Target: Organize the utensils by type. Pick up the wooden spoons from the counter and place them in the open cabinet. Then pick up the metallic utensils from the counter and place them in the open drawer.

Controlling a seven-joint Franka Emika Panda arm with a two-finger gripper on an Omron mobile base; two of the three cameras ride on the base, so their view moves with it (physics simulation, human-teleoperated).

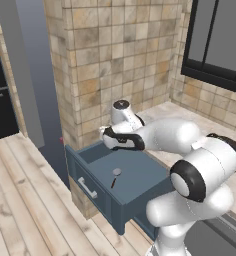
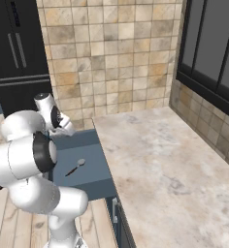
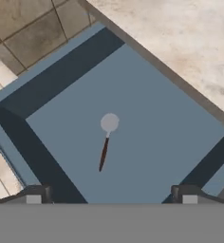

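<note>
the gripper (image 3: 111,194) hangs over the open drawer (image 1: 97,192) with its jaws spread wide and nothing between them. directly ahead of the fingertips (image 3: 34,195), on the drawer floor, lies the round silver-headed utensil (image 3: 106,141) with its thin dark handle pointing back toward the tool. in the left base view the same utensil (image 1: 115,176) lies on the drawer floor below the hand, and in the right base view it (image 2: 75,167) lies below and beside the wrist. the counter (image 2: 170,164) runs along the far side of the drawer from the tool.

risks from this position:
- judged from the high hover, a descent that drifts sideways could clip a drawer wall and push the drawer partly shut.
- a descent instead of a retreat could knock the utensil and leave it wedged against a wall.
- the wide jaws are well above the drawer rim, so a wrist roll during exit should not catch an edge.

limits of view:
- the finger pads are cut off by the lower edge of the hand view; only their tops show.
- the wooden spoon and the pale metal spoon cannot be located on the visible stretch of counter.
- the gap between the fingertips and the drawer floor cannot be judged.
</note>
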